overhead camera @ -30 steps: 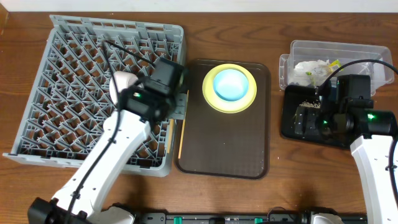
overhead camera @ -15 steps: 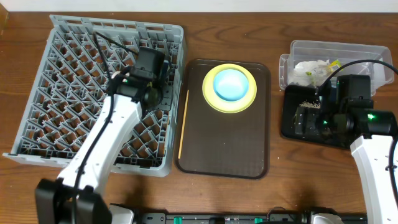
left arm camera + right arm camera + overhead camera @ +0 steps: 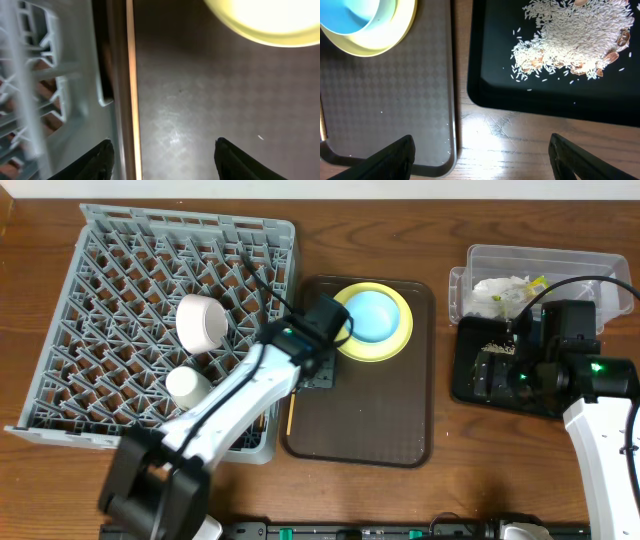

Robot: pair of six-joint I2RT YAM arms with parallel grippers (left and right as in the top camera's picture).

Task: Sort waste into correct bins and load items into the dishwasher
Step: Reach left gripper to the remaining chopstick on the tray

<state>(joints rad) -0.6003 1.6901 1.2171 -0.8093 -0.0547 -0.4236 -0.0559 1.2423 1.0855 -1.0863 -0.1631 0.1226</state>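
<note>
My left gripper [image 3: 320,360] hangs open over the left edge of the brown serving tray [image 3: 400,430], with nothing between its fingers. Between them runs a wooden chopstick [image 3: 131,75], lying along the tray's rim beside the grey dish rack [image 3: 120,240]. A white-pinkish bowl [image 3: 200,322] and a small white cup [image 3: 188,385] sit in the rack. The light blue bowl [image 3: 375,315] rests on the yellow plate [image 3: 345,345] on the tray. My right gripper [image 3: 485,160] is open and empty over the gap between the brown tray and the black tray [image 3: 485,95], which holds white rice grains.
The clear tub [image 3: 590,265] at the back right holds a crumpled napkin [image 3: 500,290] and a yellow-green wrapper [image 3: 538,282]. The left arm [image 3: 230,405] stretches across the rack's near right corner. Bare wood shows between the two trays.
My left arm swung from above the rack rightwards to the brown tray's left edge, and its jaws opened. The cup now shows in the rack. The right arm has not moved.
</note>
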